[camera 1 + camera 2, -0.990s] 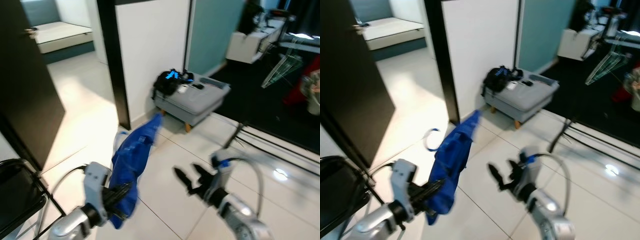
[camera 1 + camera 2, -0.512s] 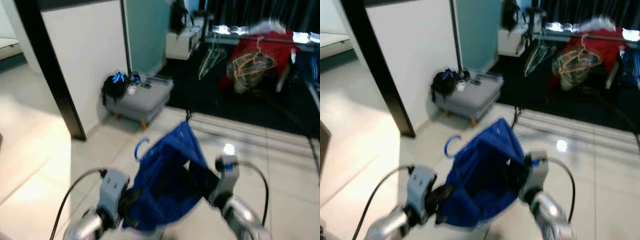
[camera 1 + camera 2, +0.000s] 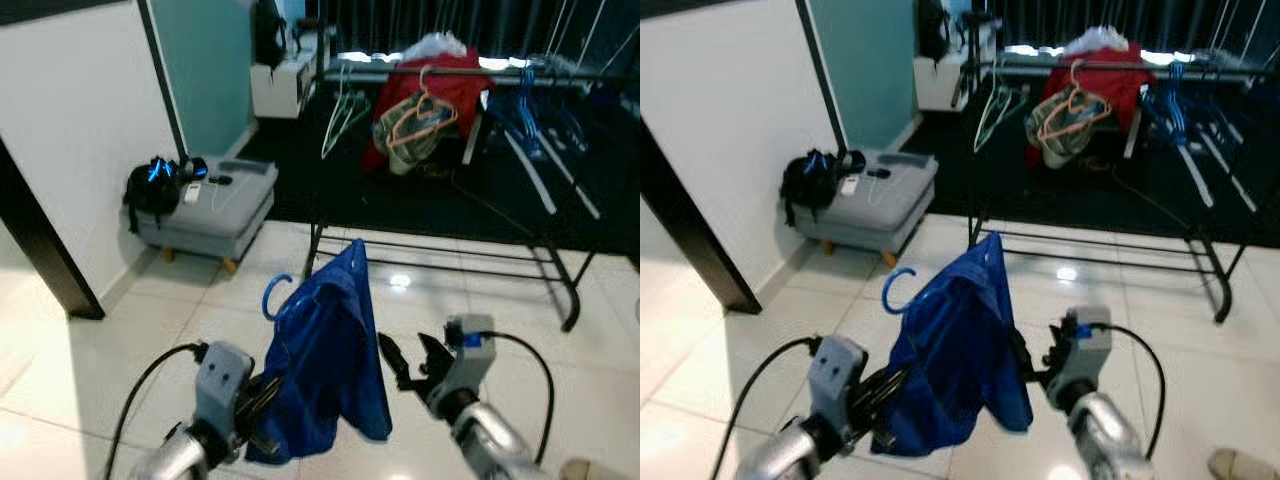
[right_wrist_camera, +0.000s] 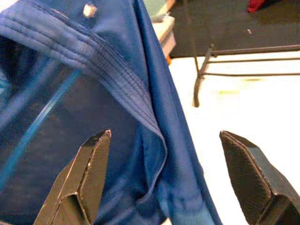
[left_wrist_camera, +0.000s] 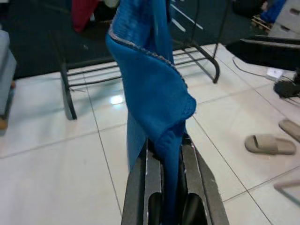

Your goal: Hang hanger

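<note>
A blue garment (image 3: 325, 360) hangs on a blue hanger whose hook (image 3: 277, 297) sticks up at its left. My left gripper (image 3: 262, 395) is shut on the garment's lower part; the left wrist view shows the cloth (image 5: 154, 93) pinched between the black fingers (image 5: 145, 183). Just right of the garment, my right gripper (image 3: 405, 362) is open. In the right wrist view its fingers (image 4: 89, 164) spread wide, with the blue cloth (image 4: 93, 93) close in front. Ahead stands a black clothes rack (image 3: 450, 75) with several hangers on its rail and a red garment behind it.
A grey ottoman (image 3: 210, 205) with a black bag (image 3: 155, 185) stands at the left by a white wall with a black edge (image 3: 40, 240). The rack's lower bars (image 3: 440, 255) cross the tiled floor. A slipper (image 5: 269, 144) lies on the tiles to my right.
The camera has swung right, so the clothes rack now stands ahead and the ottoman sits further left. The right gripper now shows open beside the garment instead of behind it.
</note>
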`<state>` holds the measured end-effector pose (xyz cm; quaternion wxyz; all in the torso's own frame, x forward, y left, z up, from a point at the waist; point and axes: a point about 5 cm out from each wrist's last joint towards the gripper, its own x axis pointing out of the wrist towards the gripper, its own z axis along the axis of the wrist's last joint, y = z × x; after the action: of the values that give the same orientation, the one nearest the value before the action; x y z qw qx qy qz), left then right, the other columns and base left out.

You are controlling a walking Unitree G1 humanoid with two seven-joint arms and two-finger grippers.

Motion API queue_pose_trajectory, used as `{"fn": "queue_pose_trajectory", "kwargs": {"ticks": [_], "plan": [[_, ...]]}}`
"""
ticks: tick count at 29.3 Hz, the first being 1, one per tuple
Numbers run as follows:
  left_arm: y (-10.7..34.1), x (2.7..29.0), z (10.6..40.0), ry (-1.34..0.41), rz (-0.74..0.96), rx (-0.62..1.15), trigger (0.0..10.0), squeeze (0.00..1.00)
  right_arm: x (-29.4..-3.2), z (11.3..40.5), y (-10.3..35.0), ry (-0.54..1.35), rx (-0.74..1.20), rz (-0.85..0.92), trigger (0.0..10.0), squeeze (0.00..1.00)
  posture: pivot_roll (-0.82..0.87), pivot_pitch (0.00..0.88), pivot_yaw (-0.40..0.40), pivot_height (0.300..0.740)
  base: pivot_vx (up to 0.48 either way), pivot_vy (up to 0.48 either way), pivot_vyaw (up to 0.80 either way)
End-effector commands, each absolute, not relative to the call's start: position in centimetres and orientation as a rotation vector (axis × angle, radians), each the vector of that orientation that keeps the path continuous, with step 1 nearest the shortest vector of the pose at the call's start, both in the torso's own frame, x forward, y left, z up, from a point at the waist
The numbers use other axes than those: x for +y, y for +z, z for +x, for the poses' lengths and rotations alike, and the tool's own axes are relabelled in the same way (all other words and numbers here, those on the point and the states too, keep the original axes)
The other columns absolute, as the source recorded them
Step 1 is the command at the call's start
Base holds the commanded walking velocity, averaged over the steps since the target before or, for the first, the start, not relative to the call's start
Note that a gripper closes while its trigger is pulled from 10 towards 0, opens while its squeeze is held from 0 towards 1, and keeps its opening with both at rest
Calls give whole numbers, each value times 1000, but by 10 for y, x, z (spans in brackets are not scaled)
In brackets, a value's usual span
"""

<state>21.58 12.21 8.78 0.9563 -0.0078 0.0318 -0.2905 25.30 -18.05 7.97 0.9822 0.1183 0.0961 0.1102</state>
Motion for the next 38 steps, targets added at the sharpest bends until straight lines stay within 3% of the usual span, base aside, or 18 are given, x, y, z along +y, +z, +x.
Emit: {"fn": "queue_pose_trajectory", "kwargs": {"ticks": [1, 15, 26, 33, 38], "plan": [[96, 125, 219, -579, 8, 14, 10000, 0, -174, 254, 80, 242, 197, 245, 10000, 0, -32, 0, 15, 740, 480, 0, -800], [116, 111, 237, -588, 73, -52, 10000, 0, -171, 257, 81, 238, 182, 258, 10000, 0, -46, 0, 34, 740, 480, 0, -800], [128, 88, 248, -643, 102, -91, 10000, 0, -170, 259, 83, 246, 170, 251, 10000, 0, -50, 0, 37, 740, 480, 0, 0], [126, 81, 248, -666, 111, -76, 10000, 0, -169, 259, 82, 247, 171, 248, 10000, 0, -55, 0, 42, 740, 480, 0, -705], [124, 78, 252, -654, 118, -54, 10000, 0, -169, 259, 82, 248, 161, 257, 10000, 0, -58, 0, 42, 740, 480, 0, 0]]}}
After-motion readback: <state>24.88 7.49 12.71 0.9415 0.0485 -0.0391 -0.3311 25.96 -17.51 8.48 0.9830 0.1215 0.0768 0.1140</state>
